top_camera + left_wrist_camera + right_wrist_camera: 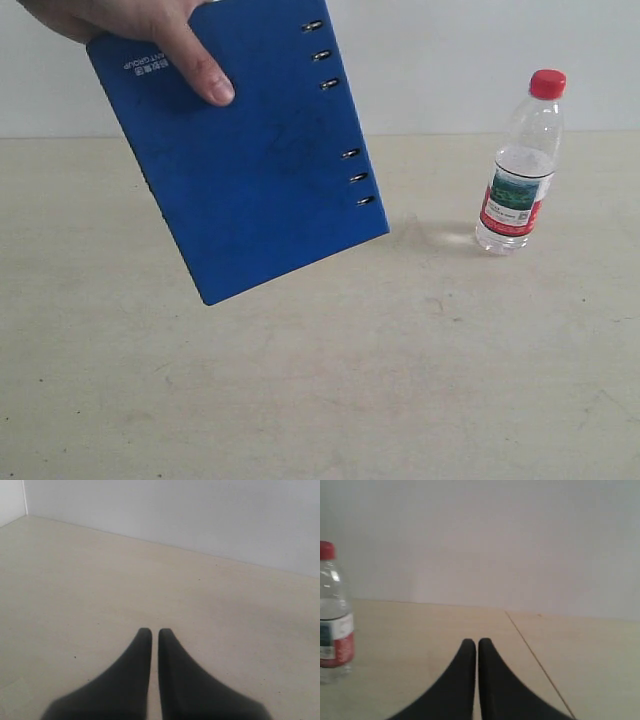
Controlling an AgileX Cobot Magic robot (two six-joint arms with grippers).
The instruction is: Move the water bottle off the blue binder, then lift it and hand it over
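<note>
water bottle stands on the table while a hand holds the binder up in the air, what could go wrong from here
1. The water bottle stands tall and narrow, and the right gripper is shut; pushing in like that could tip it.
2. A hand holds the binder tilted above the table; an arm moving in might hit either.
3. The bottle is not on the binder, so starting now may skip the first step.

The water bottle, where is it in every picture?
Exterior view: the water bottle stands upright on the table, right side, apart from the blue binder.
Left wrist view: not in it.
Right wrist view: the water bottle is cut off at the picture's edge, to one side of the right hand.
Shared landmark: the seam where table meets white wall.
</note>
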